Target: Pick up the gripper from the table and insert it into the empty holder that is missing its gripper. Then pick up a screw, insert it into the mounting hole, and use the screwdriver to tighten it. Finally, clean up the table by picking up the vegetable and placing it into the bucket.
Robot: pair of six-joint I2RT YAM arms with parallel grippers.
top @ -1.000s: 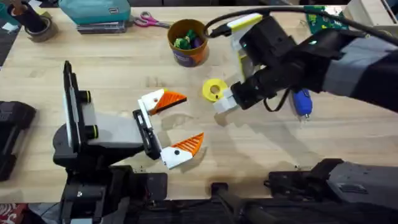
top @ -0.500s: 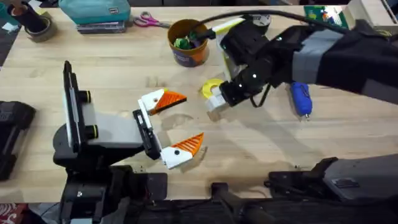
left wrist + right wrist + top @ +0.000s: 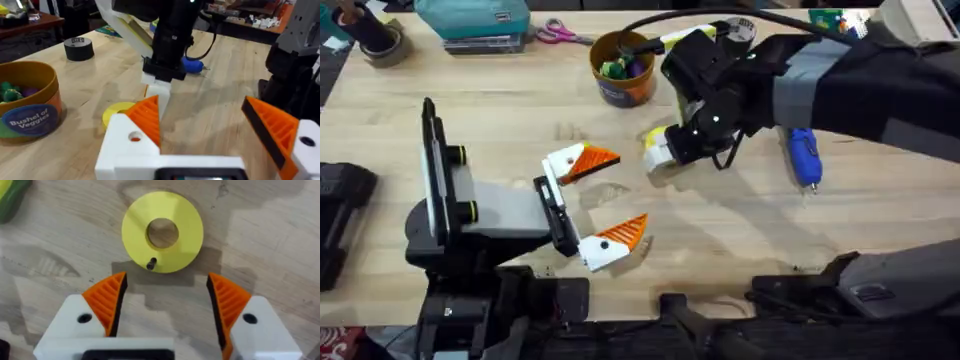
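— Since a second ago the right arm has swung left across the large light wood-grain tabletop (image 3: pixel 470 110); its right gripper (image 3: pixel 660 152) now hangs over the flat yellow plastic disc (image 3: pixel 162 232), which it was only beside before.

— And the left arm?

— Hasn't budged. The left gripper (image 3: pixel 595 205) lies near the middle of the table, its white angular mounts with orange ribbed tips (image 3: pixel 145 117) spread wide, nothing between them.

— Is the right one holding anything?

— No. From its wrist camera both orange pads (image 3: pixel 107 300) stand wide apart above the table, the disc just beyond them. A small dark screw (image 3: pixel 151 264) sits on the disc's near edge, beside its centre hole.

— Where's the bucket?

— The small round orange-brown cup with the dark blue band (image 3: pixel 622 66) is at the far side, left of the right arm, with green and purple toys inside.

— The screwdriver?

— The stubby bright blue powered screwdriver (image 3: pixel 804 158) lies on the table to the right of the arm.

— And the vegetable?

— A yellow-and-green toy piece (image 3: pixel 11 196) shows at the edge of the right wrist view, close to the disc.
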